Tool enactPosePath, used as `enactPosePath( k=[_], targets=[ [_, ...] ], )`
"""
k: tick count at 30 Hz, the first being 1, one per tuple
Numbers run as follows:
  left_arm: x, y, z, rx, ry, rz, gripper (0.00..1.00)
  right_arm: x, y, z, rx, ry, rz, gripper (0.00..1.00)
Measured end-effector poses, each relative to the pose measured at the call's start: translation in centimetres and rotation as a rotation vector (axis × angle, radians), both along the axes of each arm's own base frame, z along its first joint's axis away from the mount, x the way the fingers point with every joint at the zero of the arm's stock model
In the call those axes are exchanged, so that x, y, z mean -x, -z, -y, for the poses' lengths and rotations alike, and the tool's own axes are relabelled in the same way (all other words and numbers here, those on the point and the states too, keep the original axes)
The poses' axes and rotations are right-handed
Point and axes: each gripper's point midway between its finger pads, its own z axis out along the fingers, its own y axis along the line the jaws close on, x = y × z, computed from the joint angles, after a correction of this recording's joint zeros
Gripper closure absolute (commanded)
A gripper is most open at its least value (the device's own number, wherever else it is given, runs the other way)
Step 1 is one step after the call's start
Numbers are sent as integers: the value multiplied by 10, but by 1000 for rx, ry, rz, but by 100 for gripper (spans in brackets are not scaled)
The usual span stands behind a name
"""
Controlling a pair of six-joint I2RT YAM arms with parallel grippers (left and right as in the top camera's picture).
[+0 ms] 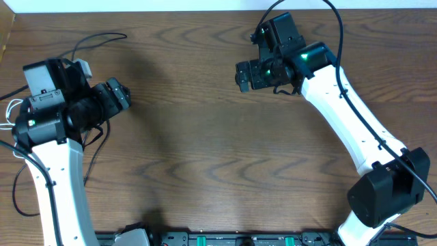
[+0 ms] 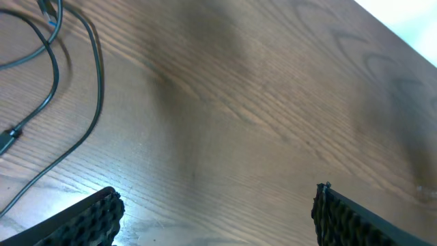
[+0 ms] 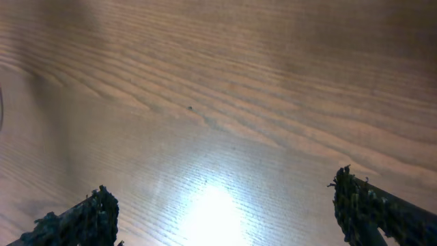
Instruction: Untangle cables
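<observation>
The left gripper [image 1: 120, 93] hangs released over the left side of the desk [image 1: 198, 150], its jaws wide apart with nothing between them. The right gripper [image 1: 242, 75] is also released and empty. It sits above the far middle of the desk, well apart from the cables.

The black cables [image 1: 102, 37] lie at the far left, looping around and under the left arm. In the left wrist view they curve [image 2: 101, 75] across the wood to the left of the gripper without touching it, and a small plug end [image 2: 7, 140] rests on the desk. A white cable [image 1: 9, 108] shows at the left edge.
</observation>
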Motion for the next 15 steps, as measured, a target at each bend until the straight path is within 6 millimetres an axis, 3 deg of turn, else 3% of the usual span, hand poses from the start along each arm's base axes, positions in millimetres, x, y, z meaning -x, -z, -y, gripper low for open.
enactPosePath(
  k=[3, 7, 11, 15],
  targets=[
    [4, -10, 1, -11, 0, 37, 10, 4, -1, 2, 5, 0, -10, 1],
    [19, -49, 6, -56, 0, 183, 10, 14, -18, 9, 1, 2, 2, 1],
    [45, -91, 14, -103, 0, 336, 9, 30, -55, 26, -17, 7, 58, 1],
    [66, -111, 20, -128, 0, 417, 9, 56, -96, 52, -22, 33, 117, 1]
  ],
)
